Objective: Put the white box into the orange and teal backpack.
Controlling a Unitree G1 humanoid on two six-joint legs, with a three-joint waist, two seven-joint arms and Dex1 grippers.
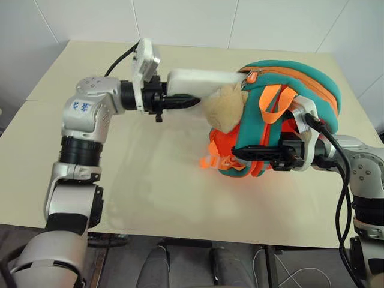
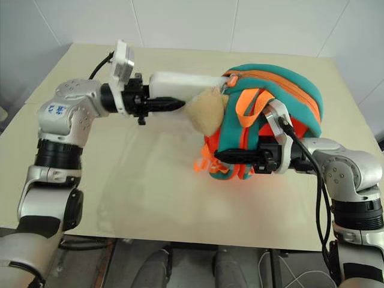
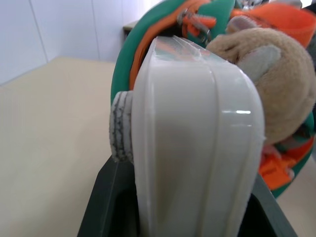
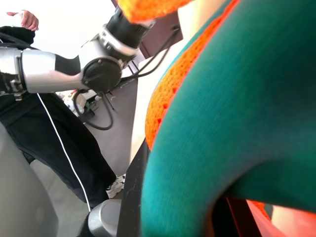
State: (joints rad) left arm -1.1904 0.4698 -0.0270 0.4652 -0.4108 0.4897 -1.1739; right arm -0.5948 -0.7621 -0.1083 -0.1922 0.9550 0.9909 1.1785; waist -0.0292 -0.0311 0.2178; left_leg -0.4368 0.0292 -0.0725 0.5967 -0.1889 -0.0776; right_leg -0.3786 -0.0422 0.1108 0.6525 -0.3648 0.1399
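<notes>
We count one white box (image 1: 201, 78), one orange and teal backpack (image 1: 303, 90), one tan plush cat charm (image 1: 223, 108), one beige table (image 1: 156, 180), two grippers, left (image 1: 186, 101) and right (image 1: 243, 153), and one person (image 4: 19, 29)

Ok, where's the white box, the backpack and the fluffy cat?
White box (image 1: 201, 78), left eye view, on its long white side.
Backpack (image 1: 312, 81), left eye view, on its teal top.
Cat (image 1: 223, 108), left eye view, on its tan plush body.

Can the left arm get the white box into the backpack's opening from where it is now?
Probably yes: the left gripper holds the white box level at the unzipped mouth of the backpack; only the plush cat charm crowds just below.
</notes>
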